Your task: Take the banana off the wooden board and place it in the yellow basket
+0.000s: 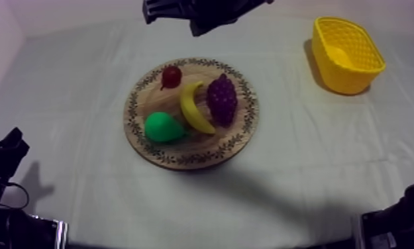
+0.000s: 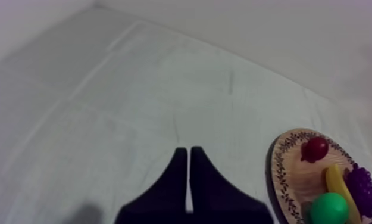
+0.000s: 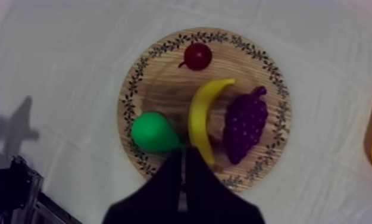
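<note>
- We are holding our right pincer (image 3: 185,154) with its two black fingers pressed together into a narrow wedge. It is gripping nothing and hanging above the wooden board (image 3: 158,89).
- In the right wrist view its tip is showing at the near end of the banana (image 3: 203,119), between that end and the pear (image 3: 152,132). We are seeing no contact with either.
- The banana is lying flat across the middle of the board. The pear is sitting at one side of it and the bunch of grapes (image 3: 243,124) just beside it at the other.
- The small red fruit (image 3: 197,56) is sitting near the banana's far tip, apart from it and close to the patterned rim.
- We are keeping our left pincer (image 2: 185,152) closed too, fingers together and empty. It is sitting low over bare cloth, well apart from the board, whose rim is showing off to one side.
- The yellow basket (image 1: 338,76) is standing upright toward the far right of the bench (image 1: 302,152), mouth open upward and well apart from the board.
- A bare stretch of cloth is lying between board and basket.
- The board is sitting near the middle of the bench, away from its edges, with cloth running free all round it.
</note>
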